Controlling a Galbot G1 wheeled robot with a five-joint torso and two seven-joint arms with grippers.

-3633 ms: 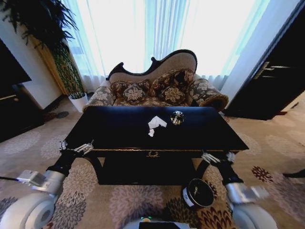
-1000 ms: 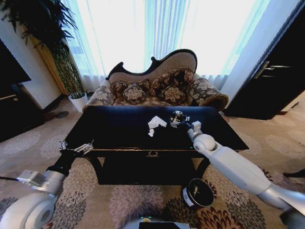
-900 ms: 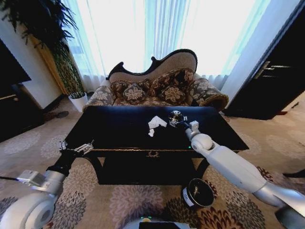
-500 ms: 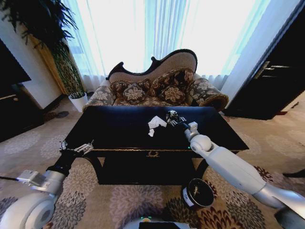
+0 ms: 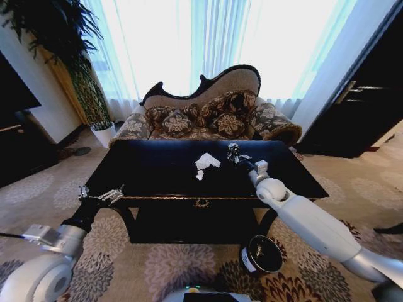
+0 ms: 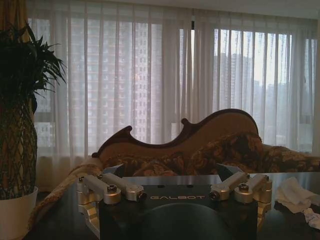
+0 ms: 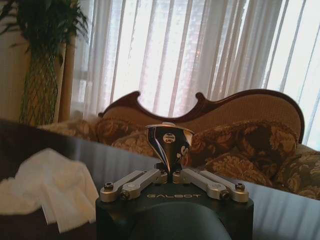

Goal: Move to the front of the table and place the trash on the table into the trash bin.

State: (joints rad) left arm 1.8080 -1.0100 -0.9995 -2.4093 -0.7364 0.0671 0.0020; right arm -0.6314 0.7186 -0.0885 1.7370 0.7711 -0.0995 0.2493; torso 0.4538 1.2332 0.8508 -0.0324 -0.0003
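Since 3.6 s ago your right arm has left its parked spot at the front right corner and reached over the black surface point(image 5: 157, 170); the right gripper point(image 5: 237, 155) now has its jaws closed on the dark shiny piece point(image 5: 233, 149), lifted just above the glossy top near the far edge. Your right wrist view shows what the head view cannot: the piece point(image 7: 169, 142) is a crinkled, reflective funnel shape pinched at its narrow base. Crumpled white tissue point(image 5: 206, 162) lies beside it on the surface, soft and folded. Your left gripper point(image 5: 101, 195) is parked at the front left corner, jaws wide. The round dark trash bin point(image 5: 261, 254) stands on the patterned carpet below the front right.
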